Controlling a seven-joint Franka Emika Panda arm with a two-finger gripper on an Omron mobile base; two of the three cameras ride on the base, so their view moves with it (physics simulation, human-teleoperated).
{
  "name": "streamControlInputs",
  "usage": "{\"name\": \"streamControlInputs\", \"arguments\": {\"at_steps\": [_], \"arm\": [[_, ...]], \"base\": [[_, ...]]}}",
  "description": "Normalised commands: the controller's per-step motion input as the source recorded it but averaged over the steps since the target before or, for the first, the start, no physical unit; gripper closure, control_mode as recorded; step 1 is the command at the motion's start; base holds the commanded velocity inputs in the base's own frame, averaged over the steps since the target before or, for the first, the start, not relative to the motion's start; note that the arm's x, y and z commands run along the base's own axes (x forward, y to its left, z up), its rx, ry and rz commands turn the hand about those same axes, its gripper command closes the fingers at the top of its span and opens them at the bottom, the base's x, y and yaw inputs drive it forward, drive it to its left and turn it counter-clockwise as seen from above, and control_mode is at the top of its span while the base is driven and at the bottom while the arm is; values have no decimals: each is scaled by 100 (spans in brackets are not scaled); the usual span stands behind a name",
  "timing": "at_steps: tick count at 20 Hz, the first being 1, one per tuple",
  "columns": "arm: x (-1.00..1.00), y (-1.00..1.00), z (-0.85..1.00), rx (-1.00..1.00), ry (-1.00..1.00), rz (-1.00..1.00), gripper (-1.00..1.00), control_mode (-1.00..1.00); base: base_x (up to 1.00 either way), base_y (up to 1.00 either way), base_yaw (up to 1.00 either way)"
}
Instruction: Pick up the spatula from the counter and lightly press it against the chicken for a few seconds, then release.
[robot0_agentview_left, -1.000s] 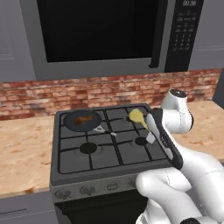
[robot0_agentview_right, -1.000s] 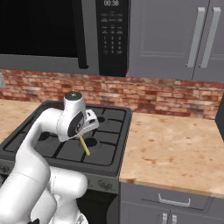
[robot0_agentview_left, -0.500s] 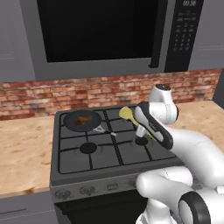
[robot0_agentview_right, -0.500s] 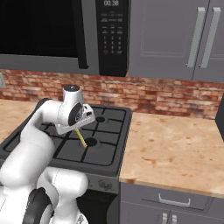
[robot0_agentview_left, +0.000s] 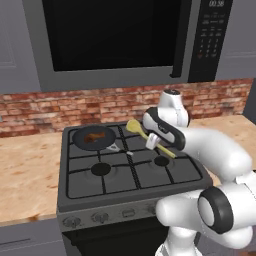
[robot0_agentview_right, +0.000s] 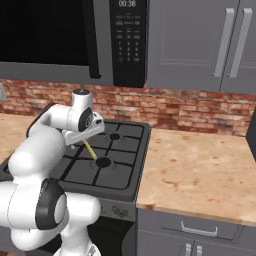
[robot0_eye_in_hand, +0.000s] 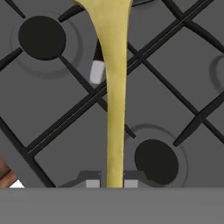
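Note:
My gripper (robot0_agentview_left: 153, 142) is shut on the yellow spatula (robot0_agentview_left: 135, 126) and holds it in the air over the middle of the stove. In the left base view its blade points left, toward the dark pan (robot0_agentview_left: 80, 136) on the back left burner. A brown piece of chicken (robot0_agentview_left: 92, 138) lies in that pan, a short way left of the blade and apart from it. From the right base view, the spatula's handle end (robot0_agentview_right: 90, 149) sticks down below the hand (robot0_agentview_right: 85, 123). The hand view has the spatula handle (robot0_eye_in_hand: 115, 109) running up from between the fingertips (robot0_eye_in_hand: 92, 183) over the grates.
The black gas stove (robot0_agentview_left: 130, 175) has raised grates and several burners. The pan's grey handle (robot0_agentview_left: 116, 146) points toward the stove's middle. Wooden counters lie on both sides (robot0_agentview_left: 25, 165) (robot0_agentview_right: 200, 165). A microwave (robot0_agentview_left: 115, 40) hangs above, against a brick wall.
The arm has swung left over the stove with the spatula in its grip, bringing the blade closer to the pan. The gripper stays shut.

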Motion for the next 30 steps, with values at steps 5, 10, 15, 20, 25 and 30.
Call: {"name": "streamControlInputs", "arguments": {"at_steps": [5,10,15,20,25,30], "arm": [[21,20,0,0,0,5,100,-100],[20,19,0,0,0,5,100,-100],[17,17,0,0,0,5,100,-100],[19,18,-9,0,0,4,100,-100],[10,18,-24,0,0,3,100,-100],[18,13,-3,0,0,4,100,-100]], "base": [[0,0,0],[0,0,0],[0,0,0],[0,0,0],[0,0,0],[0,0,0]]}}
